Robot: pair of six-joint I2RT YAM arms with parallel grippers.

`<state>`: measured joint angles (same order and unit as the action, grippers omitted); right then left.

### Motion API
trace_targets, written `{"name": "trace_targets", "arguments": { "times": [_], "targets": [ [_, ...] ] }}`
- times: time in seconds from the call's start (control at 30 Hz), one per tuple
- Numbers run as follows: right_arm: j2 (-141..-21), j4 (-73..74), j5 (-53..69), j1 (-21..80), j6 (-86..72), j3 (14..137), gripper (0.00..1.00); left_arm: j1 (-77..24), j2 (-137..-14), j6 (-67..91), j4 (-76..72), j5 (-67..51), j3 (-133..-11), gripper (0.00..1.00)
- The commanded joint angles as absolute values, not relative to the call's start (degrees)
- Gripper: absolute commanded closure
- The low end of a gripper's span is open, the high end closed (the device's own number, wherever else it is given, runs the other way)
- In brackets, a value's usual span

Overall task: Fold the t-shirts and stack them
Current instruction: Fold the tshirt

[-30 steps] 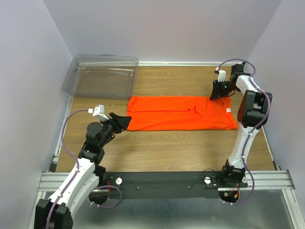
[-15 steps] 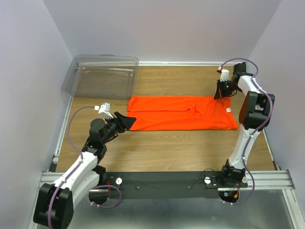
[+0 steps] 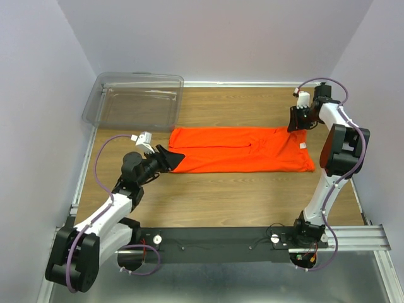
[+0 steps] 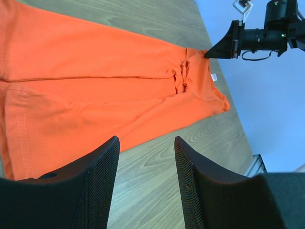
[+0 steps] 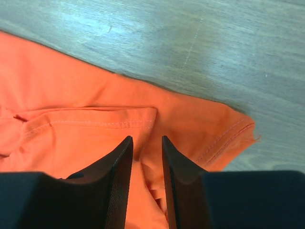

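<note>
**Stock: 1 orange t-shirt, 2 pincers**

1 t-shirt (image 3: 243,149), folded into a long strip, lies flat across the middle of the wooden surface (image 3: 221,196).
Left pincer (image 4: 145,143): jaws well apart, holding nothing, at the shirt's left end.
Right pincer (image 5: 146,140): jaws narrowly parted over the shirt's far right corner, nothing clamped.
1 clear bin (image 3: 139,76): far left corner.

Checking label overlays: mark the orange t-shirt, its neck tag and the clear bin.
orange t-shirt (image 3: 221,151): top view, middle of the folded body.
neck tag (image 4: 213,77): left wrist view, centre of the white label.
clear bin (image 3: 142,75): top view, far rim.
</note>
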<state>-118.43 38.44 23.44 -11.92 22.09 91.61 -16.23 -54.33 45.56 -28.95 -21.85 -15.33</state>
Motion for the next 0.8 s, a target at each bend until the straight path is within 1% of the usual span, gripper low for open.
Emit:
{"name": "trace_targets", "arguments": {
  "times": [0.0, 0.07, 0.13, 0.17, 0.3, 0.33, 0.37, 0.4, 0.43, 0.47, 0.5, 0.53, 0.6, 0.77],
  "targets": [
    [-117.0, 36.7, 21.4, -12.0, 21.6, 92.5, 0.6, -17.3, -55.4, 44.4, -31.7, -24.3, -16.6, 0.43],
    [-115.3, 36.4, 21.7, -12.0, 21.6, 92.4, 0.6, -18.5, -57.6, 44.2, -32.9, -24.5, -17.4, 0.43],
    [-114.1, 36.4, 23.3, -12.0, 21.9, 91.8, 0.6, -22.0, -60.2, 43.9, -33.7, -23.8, -20.1, 0.43],
    [-112.6, 36.4, 24.2, -12.0, 22.0, 90.7, 0.6, -23.5, -63.7, 43.3, -33.7, -23.5, -21.4, 0.43],
    [-109.3, 36.3, 27.7, -12.5, 22.1, 86.8, 0.6, -30.2, -75.6, 41.4, -34.2, -21.2, -33.2, 0.44],
    [-108.6, 36.3, 28.5, -12.8, 22.1, 85.9, 0.6, -31.3, -81.2, 41.0, -34.2, -21.2, -35.5, 0.45],
    [-108.1, 36.4, 29.6, -13.4, 21.9, 85.2, 0.6, -33.2, -84.2, 40.6, -34.2, -21.2, -37.9, 0.45],
    [-106.6, 36.4, 31.8, -14.5, 21.7, 84.4, 0.6, -34.1, -87.2, 39.9, -34.2, -21.5, -42.9, 0.45],
    [-105.7, 36.4, 32.6, -14.9, 21.6, 82.8, 0.59, -35.1, -93.0, 39.5, -34.1, -21.8, -45.5, 0.46],
    [-104.9, 36.3, 32.9, -15.1, 21.8, 81.7, 0.59, -36.7, -95.9, 39.2, -34.0, -22.2, -48.1, 0.46],
    [-103.4, 36.3, 33.7, -15.1, 22.1, 80.3, 0.59, -37.7, -98.7, 38.7, -33.8, -23.6, -53.2, 0.46],
    [-102.8, 36.3, 34.0, -15.1, 21.9, 79.5, 0.59, -38.4, -103.7, 38.4, -33.3, -23.9, -55.9, 0.46],
    [-101.8, 36.2, 35.1, -15.2, 21.8, 78.3, 0.59, -40.5, -107.9, 37.6, -32.3, -25.0, -62.9, 0.46],
    [-101.6, 36.0, 36.5, -15.2, 21.4, 77.4, 0.59, -43.2, -118.4, 37.4, -29.5, -25.4, -73.7, 0.48]
  ]
}}
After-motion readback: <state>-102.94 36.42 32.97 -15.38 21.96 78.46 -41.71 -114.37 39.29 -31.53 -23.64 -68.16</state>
